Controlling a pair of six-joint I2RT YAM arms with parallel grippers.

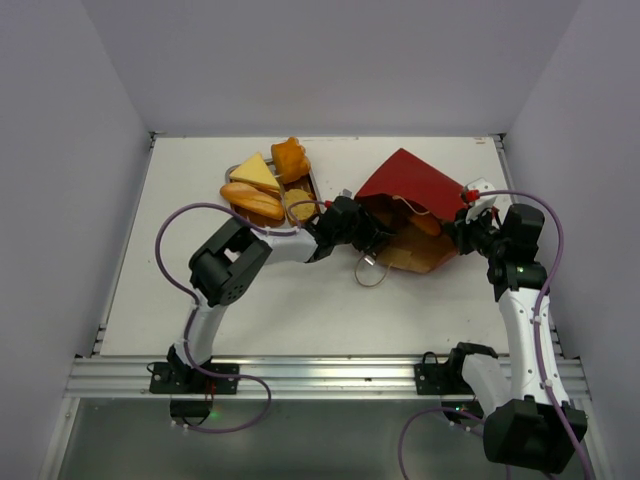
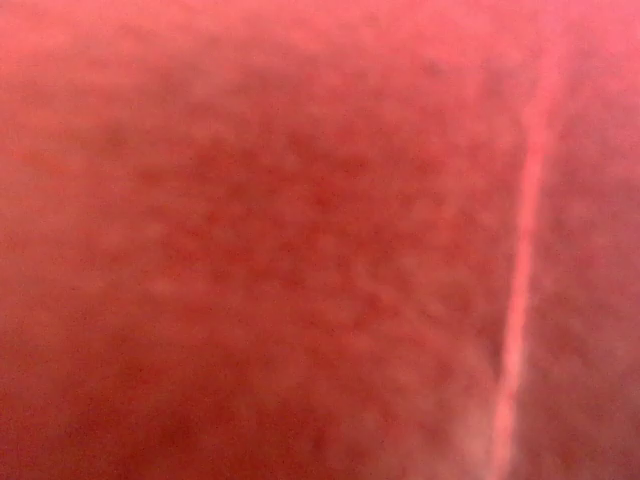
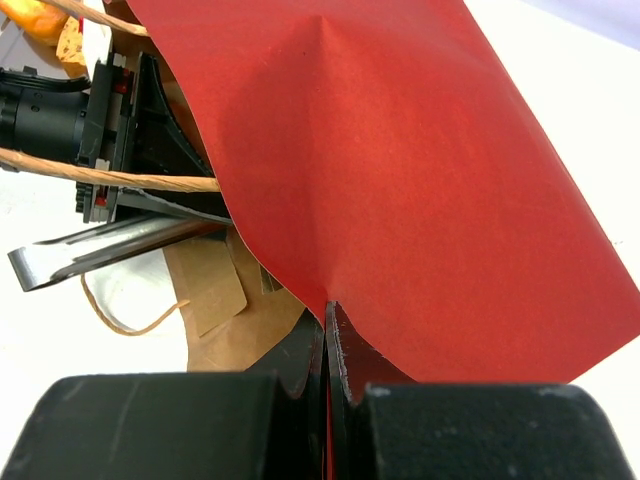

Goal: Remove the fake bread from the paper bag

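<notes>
The paper bag (image 1: pixel 408 180) lies on its side at mid table, red outside, with its brown inside (image 1: pixel 425 258) facing the arms. An orange piece of fake bread (image 1: pixel 427 223) shows inside the mouth. My left gripper (image 1: pixel 366 237) reaches into the mouth from the left. Its wrist view is filled with blurred red paper (image 2: pixel 300 240), so its fingers are hidden. My right gripper (image 3: pixel 328 335) is shut on the bag's red upper edge (image 3: pixel 400 180), and from above that right gripper (image 1: pixel 463 228) sits at the bag's right side. Several breads and a yellow cheese wedge (image 1: pixel 256 172) lie on the tray.
The silver tray (image 1: pixel 316 186) sits at the back left of the bag, beside my left forearm. A thin loop handle (image 1: pixel 372 272) trails on the table in front of the bag. Another handle cord (image 3: pixel 120 180) crosses the left gripper's black body (image 3: pixel 50 120).
</notes>
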